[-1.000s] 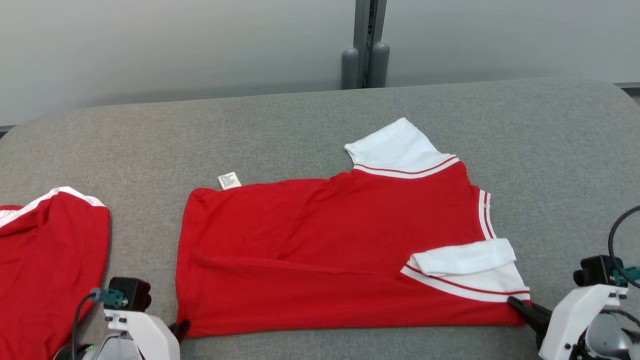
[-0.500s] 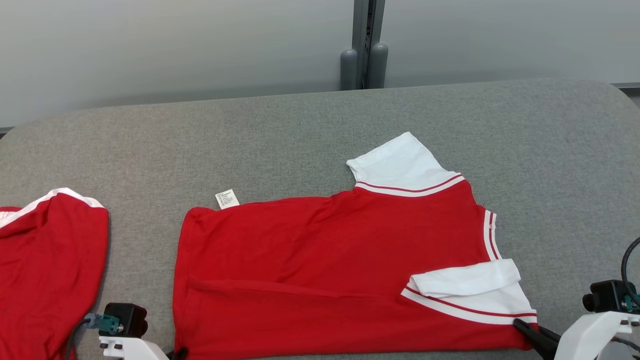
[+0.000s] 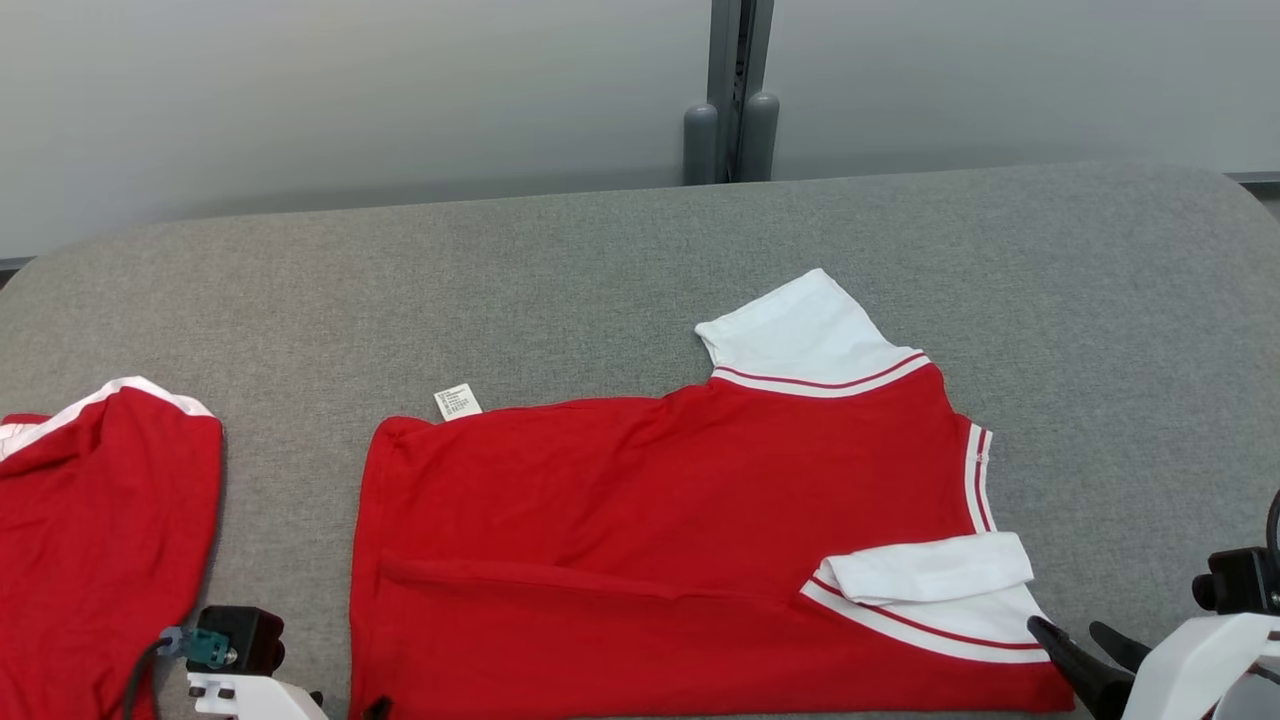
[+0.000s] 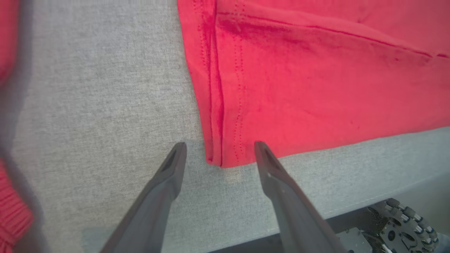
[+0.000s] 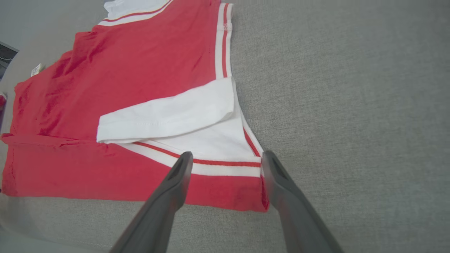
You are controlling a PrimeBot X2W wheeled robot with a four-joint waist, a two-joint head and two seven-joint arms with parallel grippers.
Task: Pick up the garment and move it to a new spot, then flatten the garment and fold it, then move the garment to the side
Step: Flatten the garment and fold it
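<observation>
Red garment [image 3: 660, 540], head view: it lay flat on the grey table [image 3: 500, 270], about where it had been half a second before. My right gripper [image 3: 1070, 632] sat at its near right corner, fingers now parted rather than pinched on the hem. Left wrist view: my left gripper [image 4: 219, 147] stood released, the garment's near left corner between its spread tips. Right wrist view: my parted fingers flanked the striped corner, grasping nothing.

Left gripper [image 4: 219, 144] and right gripper [image 5: 226, 154]: each two long dark-grey tapered fingers [image 4: 281, 189] on a glossy white moulded wrist housing [image 3: 1195, 660], black boxy camera block [image 3: 240, 635] atop, teal plug [image 3: 207, 648] with dark cable [image 3: 140, 665] on left, grey roller-rimmed base wheel [image 4: 404, 221].
</observation>
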